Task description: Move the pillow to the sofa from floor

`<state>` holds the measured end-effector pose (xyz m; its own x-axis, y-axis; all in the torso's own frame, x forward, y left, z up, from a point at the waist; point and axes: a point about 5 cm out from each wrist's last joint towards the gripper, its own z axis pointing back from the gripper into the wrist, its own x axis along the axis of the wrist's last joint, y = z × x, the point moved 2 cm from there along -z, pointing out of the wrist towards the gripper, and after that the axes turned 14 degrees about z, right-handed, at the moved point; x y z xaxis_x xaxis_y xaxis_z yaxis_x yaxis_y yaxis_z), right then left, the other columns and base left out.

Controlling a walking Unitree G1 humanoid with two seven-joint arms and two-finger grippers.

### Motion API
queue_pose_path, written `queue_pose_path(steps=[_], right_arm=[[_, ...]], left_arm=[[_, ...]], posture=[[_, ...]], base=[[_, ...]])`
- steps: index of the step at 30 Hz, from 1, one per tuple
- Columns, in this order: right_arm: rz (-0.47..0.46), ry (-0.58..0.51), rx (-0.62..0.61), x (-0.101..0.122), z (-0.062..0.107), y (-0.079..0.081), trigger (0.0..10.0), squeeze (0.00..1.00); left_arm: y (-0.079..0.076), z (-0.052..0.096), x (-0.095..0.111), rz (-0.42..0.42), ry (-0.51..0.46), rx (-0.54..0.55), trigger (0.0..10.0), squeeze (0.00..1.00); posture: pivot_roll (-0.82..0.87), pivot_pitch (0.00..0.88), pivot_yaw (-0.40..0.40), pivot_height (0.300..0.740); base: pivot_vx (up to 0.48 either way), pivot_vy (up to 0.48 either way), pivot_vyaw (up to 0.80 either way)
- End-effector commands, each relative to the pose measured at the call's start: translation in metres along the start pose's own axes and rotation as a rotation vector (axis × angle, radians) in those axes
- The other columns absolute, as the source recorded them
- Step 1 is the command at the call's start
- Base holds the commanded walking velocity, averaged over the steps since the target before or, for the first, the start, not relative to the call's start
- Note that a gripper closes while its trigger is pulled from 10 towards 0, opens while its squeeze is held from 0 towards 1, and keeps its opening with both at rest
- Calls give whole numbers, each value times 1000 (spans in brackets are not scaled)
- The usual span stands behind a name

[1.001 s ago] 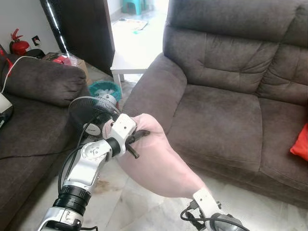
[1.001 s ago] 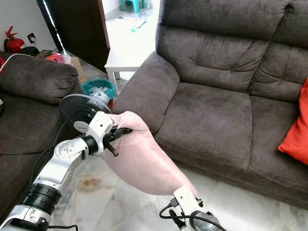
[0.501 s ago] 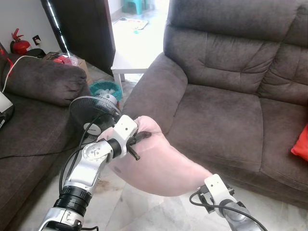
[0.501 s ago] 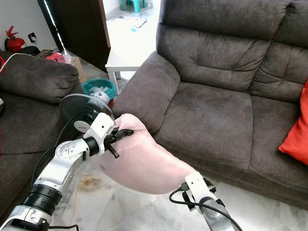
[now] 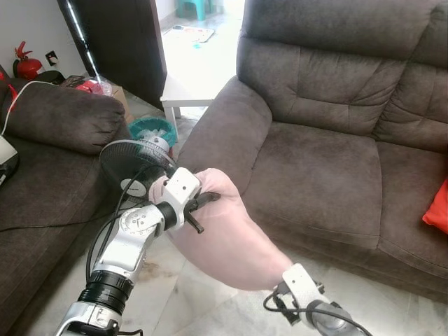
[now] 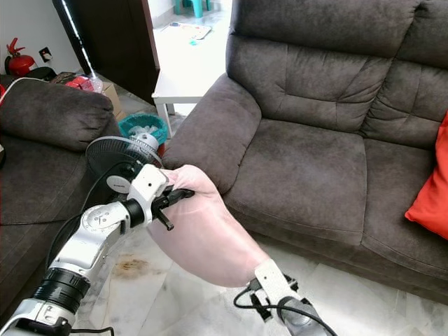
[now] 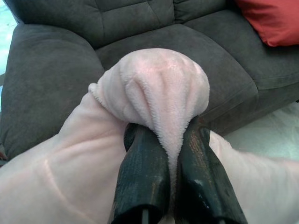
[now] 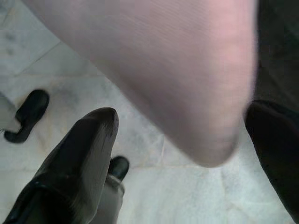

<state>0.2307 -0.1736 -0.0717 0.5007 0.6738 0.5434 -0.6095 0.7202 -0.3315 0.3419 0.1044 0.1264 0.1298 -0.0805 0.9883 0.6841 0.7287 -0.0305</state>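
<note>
- Pale marble floor (image 5: 196, 308) fronts a wide dark brown fabric sofa (image 5: 329, 161), with a red cushion (image 5: 437, 206) at its far right seat edge.
- Soft pink plush pillow (image 5: 227, 241) hangs in the air just before the sofa's left arm, off the floor.
- Left pincer (image 5: 199, 203) is clamped on a bunched pillow corner; the right pincer (image 8: 187, 140) stands apart around the lower end.
- Risk: with one corner pinched, the plush may slip free and drop short of the seat.
- Teal basket (image 5: 152, 129) behind the black fan (image 5: 129, 164); contents unclear.
</note>
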Motion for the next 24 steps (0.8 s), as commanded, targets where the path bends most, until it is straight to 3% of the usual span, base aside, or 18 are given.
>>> queue_pose_path(steps=[1,17,18,19,24], right_arm=[[-9,17,28,-6,0,8,10000,0],[-62,4,24,-8,-1,11,10000,0],[-66,-1,24,-8,-2,11,6118,0],[-69,-9,27,-6,-2,11,392,0],[-69,-15,33,-6,-2,12,0,0]], left_arm=[[-2,-2,26,-46,-96,-14,10000,0],[-5,-4,30,-42,-111,-24,10000,0],[-4,-4,30,-42,-111,-24,10000,0],[-4,-4,30,-42,-110,-25,10000,0],[-4,-3,29,-42,-109,-23,10000,0]], posture=[[27,53,21,740],[33,53,23,740],[33,53,23,740],[33,54,23,740],[33,54,23,740]], base=[[0,0,0],[0,0,0],[0,0,0],[0,0,0],[0,0,0]])
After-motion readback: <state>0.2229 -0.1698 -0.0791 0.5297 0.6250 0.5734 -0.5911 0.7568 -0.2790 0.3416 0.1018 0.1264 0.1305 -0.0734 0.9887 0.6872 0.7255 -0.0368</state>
